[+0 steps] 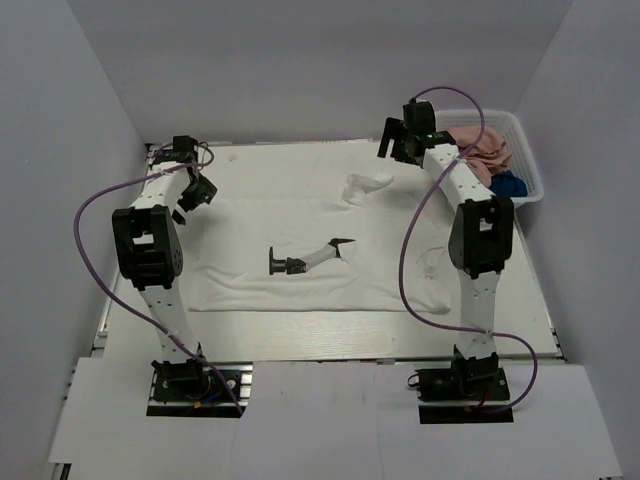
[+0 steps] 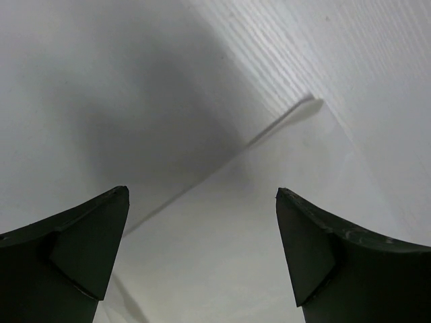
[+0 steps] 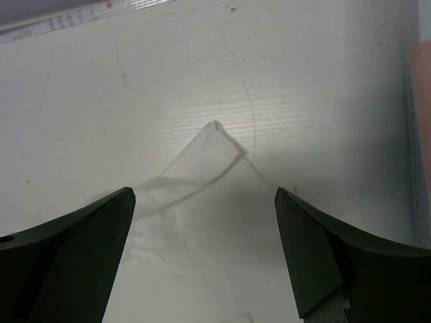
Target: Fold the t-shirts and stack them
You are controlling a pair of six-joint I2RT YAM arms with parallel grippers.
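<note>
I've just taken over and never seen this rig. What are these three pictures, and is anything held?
Two robot arms are bolted at the near table edge, each ending in a two-finger gripper. The overhead picture looks down from behind them: left gripper, right gripper. The other two come from wrist cameras; the dark wedges are each gripper's own fingers. A white shirt lies spread on the table. A basket at the far right holds a pink shirt and a navy shirt. Both grippers are open and hold nothing.
</note>
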